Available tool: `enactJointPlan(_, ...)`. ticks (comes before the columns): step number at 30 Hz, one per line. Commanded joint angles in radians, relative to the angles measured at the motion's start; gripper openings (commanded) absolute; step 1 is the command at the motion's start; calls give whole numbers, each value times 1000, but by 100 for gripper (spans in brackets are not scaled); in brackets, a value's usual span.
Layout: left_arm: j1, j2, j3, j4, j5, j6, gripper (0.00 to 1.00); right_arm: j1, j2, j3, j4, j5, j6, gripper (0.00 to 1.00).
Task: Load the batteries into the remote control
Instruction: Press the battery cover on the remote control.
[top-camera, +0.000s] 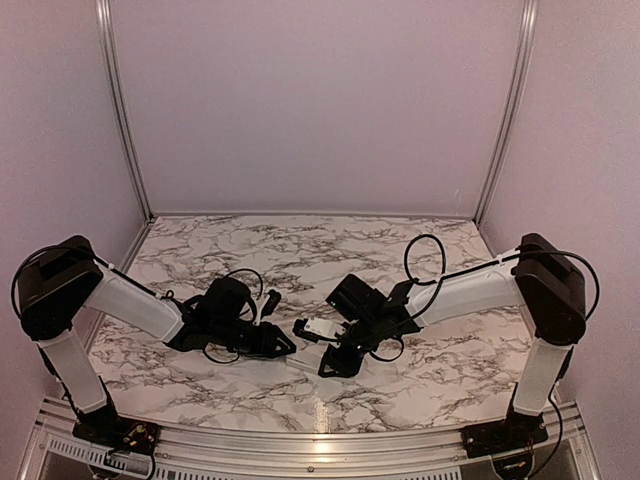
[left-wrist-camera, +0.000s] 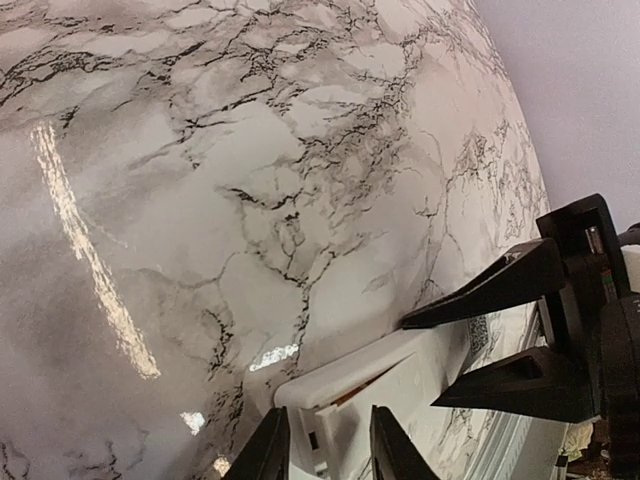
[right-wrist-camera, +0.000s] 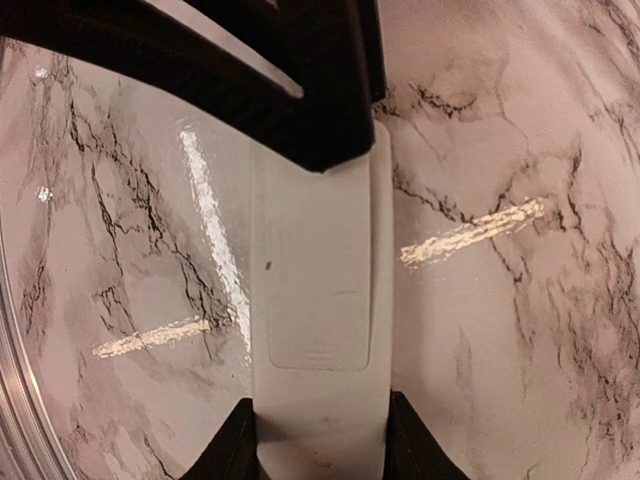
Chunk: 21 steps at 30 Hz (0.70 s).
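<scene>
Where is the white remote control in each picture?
Top external: the remote control lies low in the middle, where the two arms meet.
Left wrist: at the bottom centre edge.
Right wrist: running down the middle, buttonless side up.
Shared landmark: the right gripper, at one end of the remote in every view.

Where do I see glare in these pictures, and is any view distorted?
Top external view: one bright spot on the near rail. Left wrist view: a long glare streak on the table, its far edge bowed by the lens. Right wrist view: streaks either side of the remote control.
</scene>
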Motion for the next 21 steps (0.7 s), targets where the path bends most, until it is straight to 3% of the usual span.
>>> enactJointPlan(1, -10, 5, 3, -49, -16, 32, 31, 15, 17, -14, 0, 0, 15, 35)
enactJointPlan(10, -35, 21, 43, -120, -47, 79, 32, 15, 19, -16, 2, 6, 17, 33)
enactJointPlan(21, -35, 30, 48, -166, -78, 87, 22, 15, 16, -23, 7, 6, 17, 31)
